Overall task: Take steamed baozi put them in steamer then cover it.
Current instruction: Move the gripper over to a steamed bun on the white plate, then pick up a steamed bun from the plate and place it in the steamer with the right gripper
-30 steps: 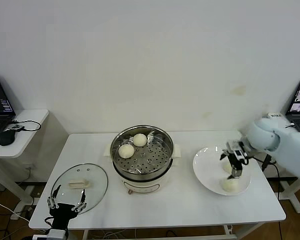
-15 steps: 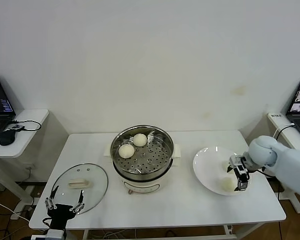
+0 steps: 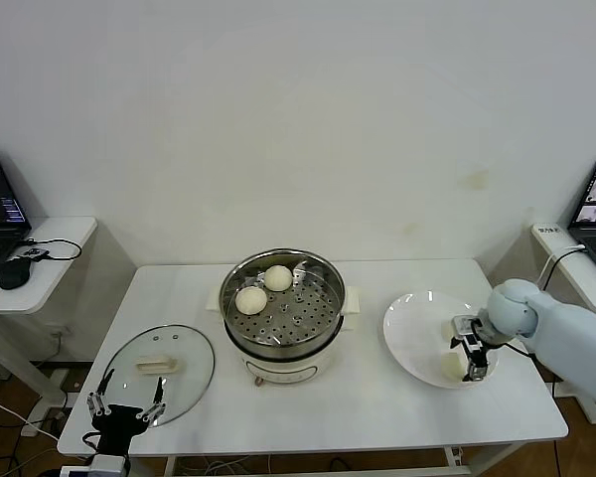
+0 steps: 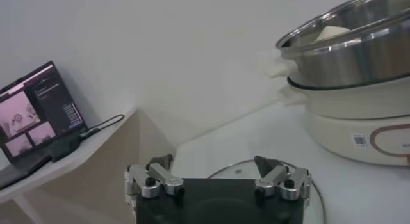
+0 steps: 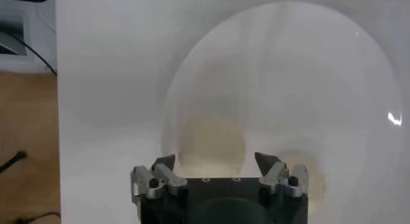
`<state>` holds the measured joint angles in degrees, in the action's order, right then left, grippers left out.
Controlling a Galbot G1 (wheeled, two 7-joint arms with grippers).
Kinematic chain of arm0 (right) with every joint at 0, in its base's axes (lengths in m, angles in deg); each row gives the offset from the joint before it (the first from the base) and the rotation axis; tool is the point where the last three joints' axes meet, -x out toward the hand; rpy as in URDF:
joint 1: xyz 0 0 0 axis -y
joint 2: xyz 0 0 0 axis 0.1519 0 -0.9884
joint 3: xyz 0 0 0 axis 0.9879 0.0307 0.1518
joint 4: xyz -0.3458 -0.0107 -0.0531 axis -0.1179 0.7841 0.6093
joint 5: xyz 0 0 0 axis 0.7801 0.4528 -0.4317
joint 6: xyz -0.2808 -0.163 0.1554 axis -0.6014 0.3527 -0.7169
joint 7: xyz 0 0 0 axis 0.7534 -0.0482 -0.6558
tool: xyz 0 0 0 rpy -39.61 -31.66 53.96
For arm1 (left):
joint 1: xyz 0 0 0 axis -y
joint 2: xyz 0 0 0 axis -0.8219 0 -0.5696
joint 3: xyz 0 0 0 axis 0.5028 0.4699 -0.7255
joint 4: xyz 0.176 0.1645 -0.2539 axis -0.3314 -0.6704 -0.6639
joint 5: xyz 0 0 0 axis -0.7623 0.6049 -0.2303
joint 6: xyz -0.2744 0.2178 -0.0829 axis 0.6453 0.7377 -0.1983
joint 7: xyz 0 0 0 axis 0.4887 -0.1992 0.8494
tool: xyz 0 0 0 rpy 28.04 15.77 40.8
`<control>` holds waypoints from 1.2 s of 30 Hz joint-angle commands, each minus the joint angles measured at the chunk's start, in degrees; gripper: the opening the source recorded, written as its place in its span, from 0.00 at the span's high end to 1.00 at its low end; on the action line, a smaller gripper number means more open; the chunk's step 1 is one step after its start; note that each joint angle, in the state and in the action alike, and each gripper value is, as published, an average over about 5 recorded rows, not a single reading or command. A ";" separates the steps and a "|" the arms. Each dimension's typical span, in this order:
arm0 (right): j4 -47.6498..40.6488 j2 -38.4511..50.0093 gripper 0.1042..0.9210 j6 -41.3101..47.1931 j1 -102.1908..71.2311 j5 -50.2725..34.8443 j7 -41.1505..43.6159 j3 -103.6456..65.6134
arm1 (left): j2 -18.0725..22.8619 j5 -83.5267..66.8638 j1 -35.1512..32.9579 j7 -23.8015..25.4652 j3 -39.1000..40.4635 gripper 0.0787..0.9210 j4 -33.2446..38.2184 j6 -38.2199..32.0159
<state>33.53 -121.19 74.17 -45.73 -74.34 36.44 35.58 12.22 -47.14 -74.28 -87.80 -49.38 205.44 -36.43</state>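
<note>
At 3 o'clock on table [image 3: 377, 412], right gripper [image 3: 469, 350] sits over plate [image 3: 409, 338], fingers apart around a baozi [image 3: 452, 366], not clamped. 2 baozi [image 3: 250, 299] in steamer [image 3: 283, 298]. Cover [image 3: 159, 363] at 9 o'clock; left gripper [image 3: 124, 407] just beside it, fingers spread.

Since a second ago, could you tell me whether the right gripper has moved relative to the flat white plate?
Yes. The right gripper has come down toward the white plate's near rim, onto a cream-white bun.

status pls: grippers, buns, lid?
Right gripper down on the plate, jaws around a baozi, grip unconfirmed. Left gripper open, parked near the cover. Two buns in steamer. Nothing blocking.
</note>
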 commanded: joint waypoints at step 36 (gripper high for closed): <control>3.12 -14.78 0.39 3.85 47.92 -23.52 1.94 23.15 | -1.12 -1.10 0.53 -0.11 -1.01 0.12 1.22 0.00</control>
<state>36.41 -125.15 77.16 -16.30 -88.75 39.29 49.24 11.10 -48.19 -73.79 -87.93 -50.34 206.50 -36.43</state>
